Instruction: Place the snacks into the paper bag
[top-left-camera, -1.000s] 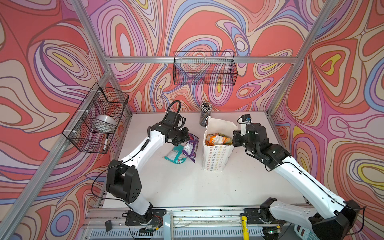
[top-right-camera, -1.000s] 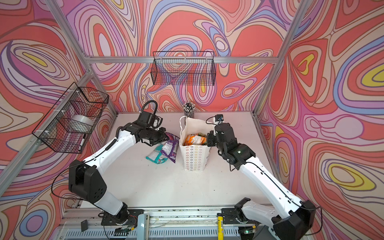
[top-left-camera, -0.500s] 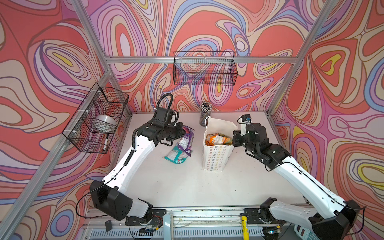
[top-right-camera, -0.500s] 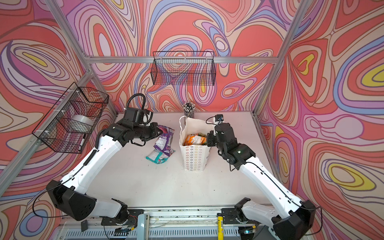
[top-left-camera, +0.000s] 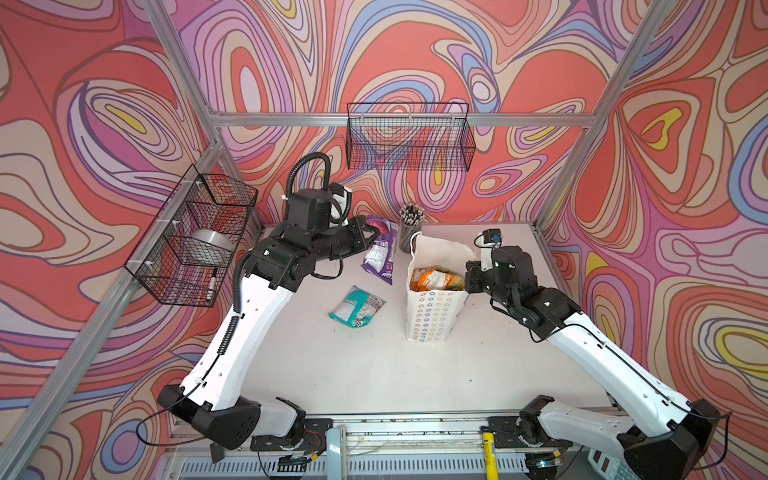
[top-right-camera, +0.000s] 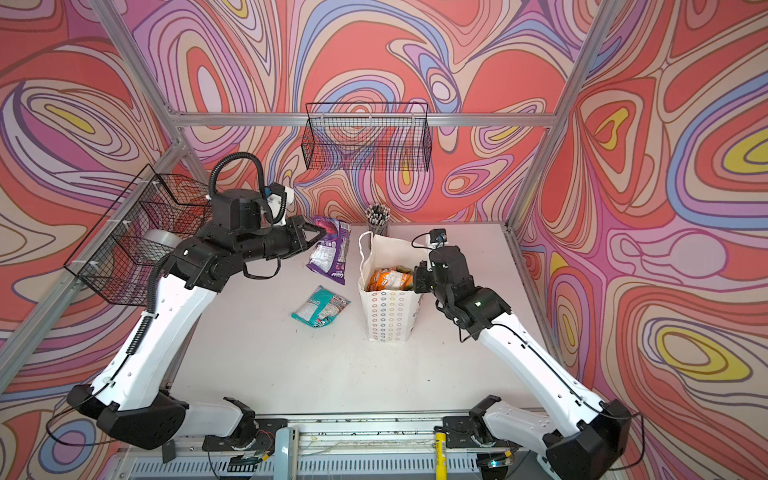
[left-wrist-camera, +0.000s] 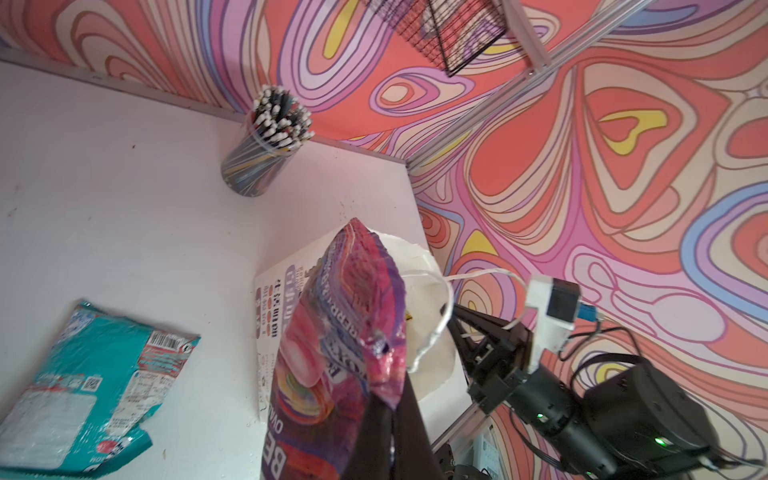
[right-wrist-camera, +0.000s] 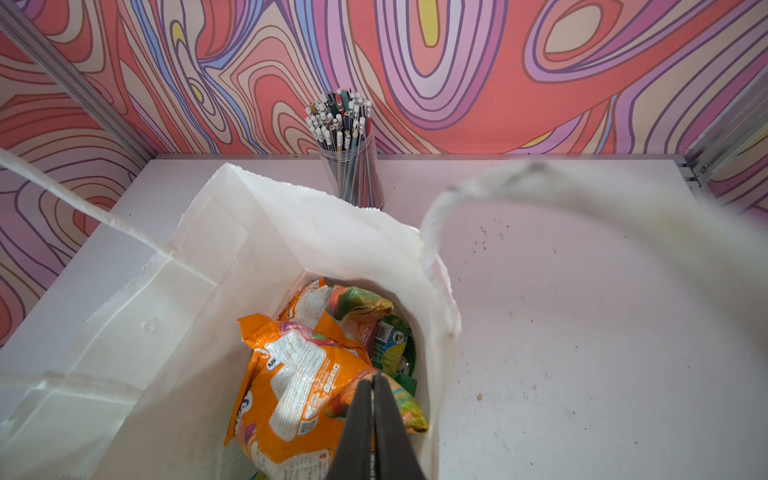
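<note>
The paper bag (top-left-camera: 432, 316) stands on the table (top-left-camera: 374, 374) with orange snacks (right-wrist-camera: 299, 374) inside. The right gripper (right-wrist-camera: 374, 376) sits pressed together at its mouth. Left of the bag, the left gripper (top-left-camera: 372, 235) pinches the purple pouch (top-left-camera: 380, 253) aloft. The teal pouch (top-left-camera: 357, 306) lies on the table nearby.

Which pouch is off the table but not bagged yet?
The purple pouch, hanging from the left claw. The teal pouch lies flat on the table; orange pouches sit inside the paper bag.
</note>
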